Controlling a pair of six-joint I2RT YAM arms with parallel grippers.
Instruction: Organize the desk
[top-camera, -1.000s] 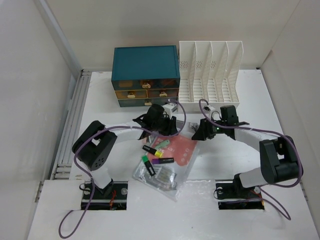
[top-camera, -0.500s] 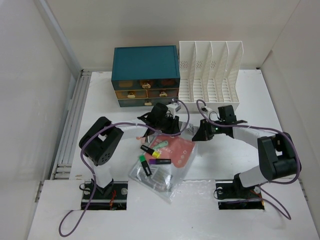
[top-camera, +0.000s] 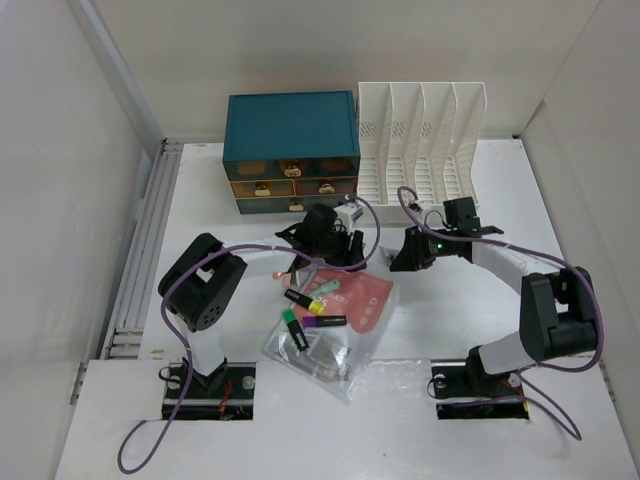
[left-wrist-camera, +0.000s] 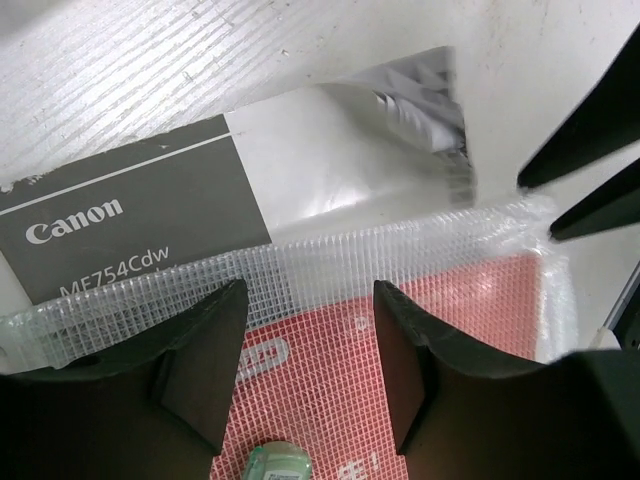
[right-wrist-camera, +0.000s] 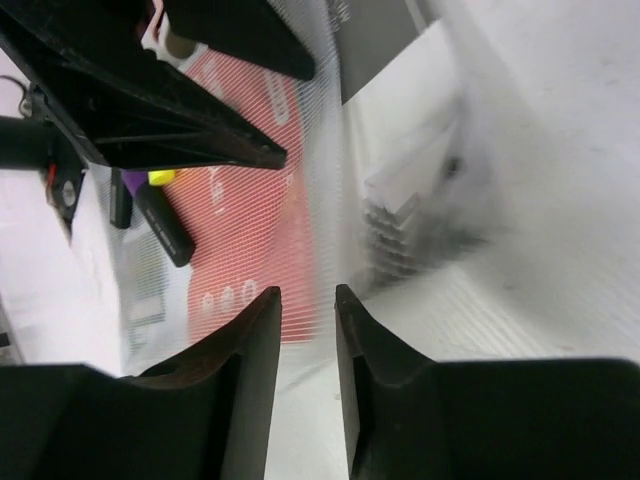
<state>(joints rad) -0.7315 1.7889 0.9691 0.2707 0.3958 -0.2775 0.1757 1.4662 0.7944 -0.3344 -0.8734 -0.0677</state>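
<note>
The white desk (top-camera: 480, 330) carries a clear mesh pouch (top-camera: 325, 335) with a red card (top-camera: 362, 298) inside it. Highlighters (top-camera: 322, 320) lie on and in the pouch. My left gripper (top-camera: 343, 258) hovers over the pouch's far edge, its jaws open above the mesh pouch (left-wrist-camera: 330, 270) and the red card (left-wrist-camera: 330, 370), gripping nothing. A green cap (left-wrist-camera: 275, 462) shows below the jaws. My right gripper (top-camera: 398, 263) stands at the pouch's right corner. In the right wrist view, my right gripper (right-wrist-camera: 308, 292) is narrowly open, with the pouch's edge (right-wrist-camera: 320, 180) just beyond the tips.
A grey and white Canon leaflet (left-wrist-camera: 130, 230) lies under the pouch's far edge. A teal drawer box (top-camera: 290, 150) and a white slotted file rack (top-camera: 420, 140) stand at the back. A metal rail (top-camera: 145, 240) runs along the left edge.
The left jaws have widened over the pouch. The right jaws closed, then parted again, and the right wrist drew slightly back and to the right. The pouch shifted a little.
</note>
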